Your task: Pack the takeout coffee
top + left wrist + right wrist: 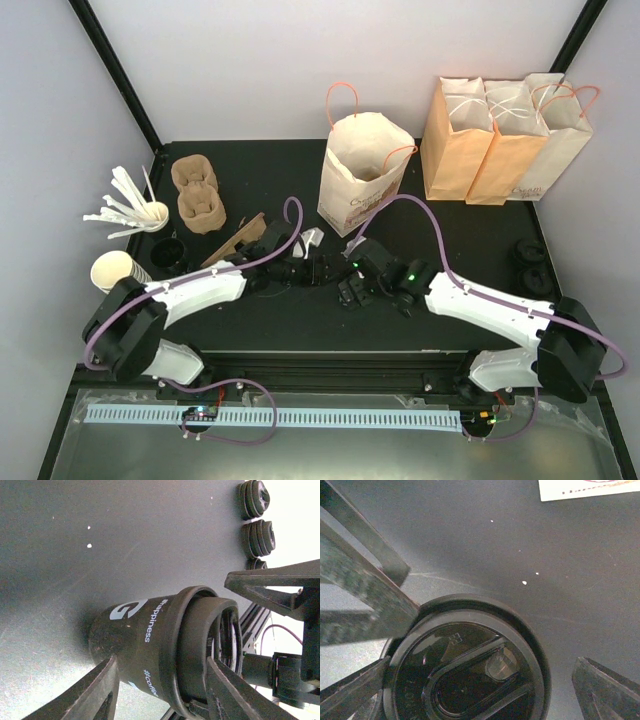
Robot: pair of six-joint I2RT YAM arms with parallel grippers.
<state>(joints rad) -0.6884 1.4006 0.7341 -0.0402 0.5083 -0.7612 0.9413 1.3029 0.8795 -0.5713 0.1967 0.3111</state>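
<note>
a black bench (300,325) stands between white walls. from the top, the left gripper (315,270) and the right gripper (352,280) meet at the middle of the bench, and the cup is hidden between them there. an open bag (362,175) stands just behind them, toward the far edge.

in the left wrist view the cup (145,640) stands on the bench with its lid (200,645) on, so its long axis is upright. the left jaws are about half open. one finger (92,692) is by the cup's lower part and the other is by the lid. i cannot tell if they touch it, and i judge they do not hold it.

in the right wrist view the lid is seen straight from above, so the cup lies directly below the right jaws. these are wide, one finger (605,687) on each side of the lid. the right arm seems better placed to lift the cup toward the bag.
</note>
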